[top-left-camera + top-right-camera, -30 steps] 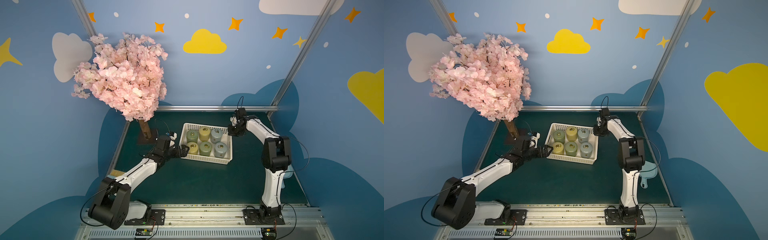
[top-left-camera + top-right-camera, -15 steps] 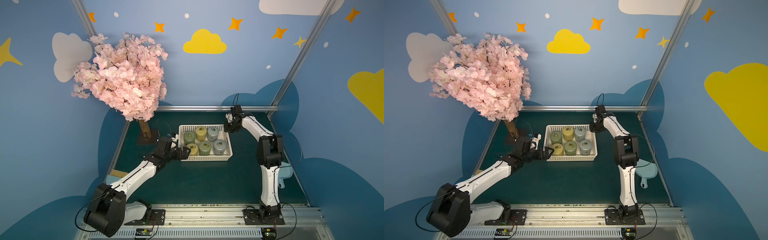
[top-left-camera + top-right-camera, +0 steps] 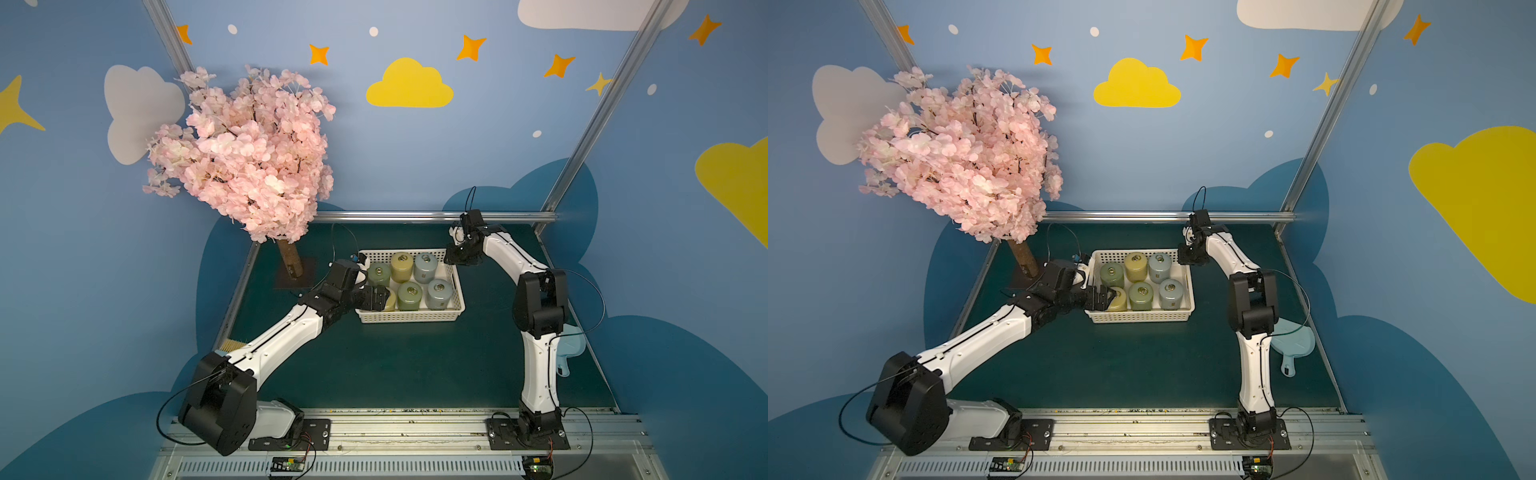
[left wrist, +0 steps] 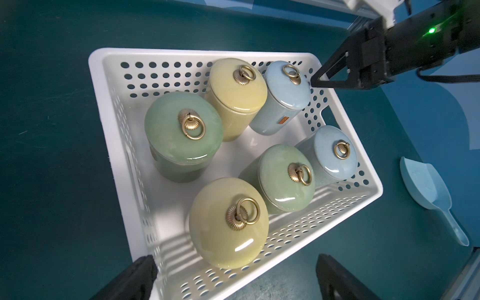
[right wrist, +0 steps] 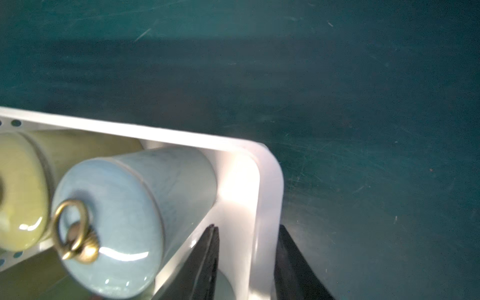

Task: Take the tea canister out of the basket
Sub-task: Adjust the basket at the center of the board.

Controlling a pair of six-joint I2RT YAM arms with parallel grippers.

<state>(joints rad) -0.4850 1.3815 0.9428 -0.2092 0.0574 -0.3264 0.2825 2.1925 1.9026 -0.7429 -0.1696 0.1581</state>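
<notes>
The upright yellow tea canister (image 4: 228,223) is found right below the nearer left claw (image 4: 233,262), which is spread wide.

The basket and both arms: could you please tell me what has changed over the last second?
The right pincer swung the basket square, then loosened on its rim. The open left pincer advanced over the near yellow canister. Nothing has left the basket; tree and scoop unmoved.

Both top views look down from high over the front edge of the desk (image 3: 415,365), sharing the whole scene. Each wrist view looks closely at the basket (image 4: 207,51) (image 5: 270,194).
</notes>
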